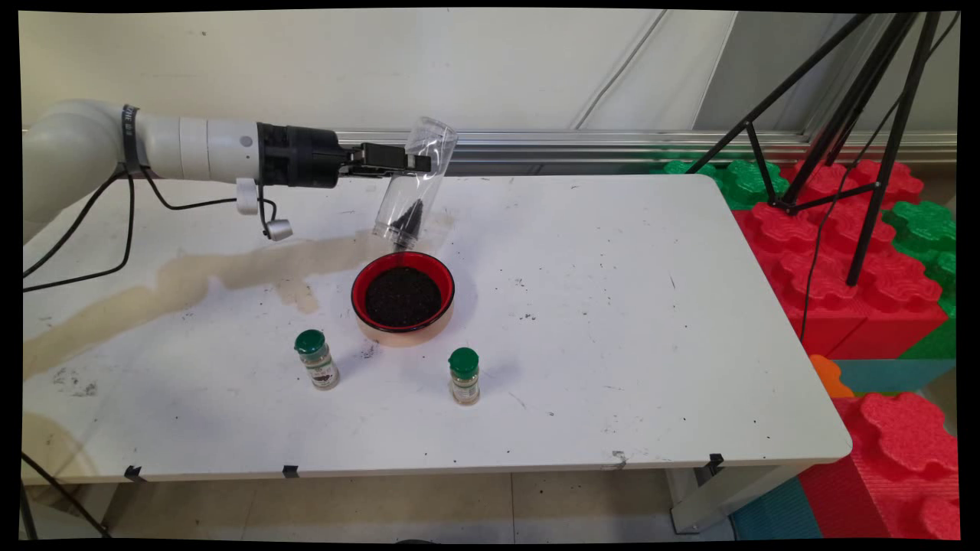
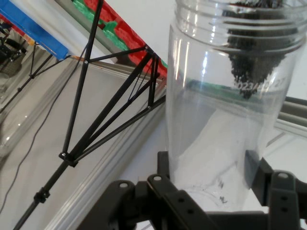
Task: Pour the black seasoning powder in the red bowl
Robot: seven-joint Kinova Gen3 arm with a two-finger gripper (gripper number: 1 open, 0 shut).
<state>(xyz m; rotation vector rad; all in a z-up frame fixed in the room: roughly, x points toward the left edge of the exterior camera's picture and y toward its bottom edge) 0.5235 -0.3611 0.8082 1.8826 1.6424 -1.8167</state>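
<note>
Clear plastic jar (image 1: pixel 416 181) clenched in the tool (image 1: pixel 419 163), tipped mouth-down above red bowl (image 1: pixel 403 297) of dark grains, two green-capped spice jars (image 1: pixel 317 359) stood nearby on the worktop (image 1: pixel 612 344)

Clear, glossy plastic jar (image 1: pixel 414 184) (image 2: pixel 225 96), threaded at the mouth, is clamped by matt black gripper (image 1: pixel 413 163) (image 2: pixel 211 175). Dark coarse granules (image 1: pixel 408 218) (image 2: pixel 254 57) are seen inside. Glossy red round bowl (image 1: pixel 403 297), tan matt outside. Smooth white table (image 1: pixel 628 321), stained and scuffed. Two small glass-like bottles (image 1: pixel 317 360), green plastic caps.
</note>
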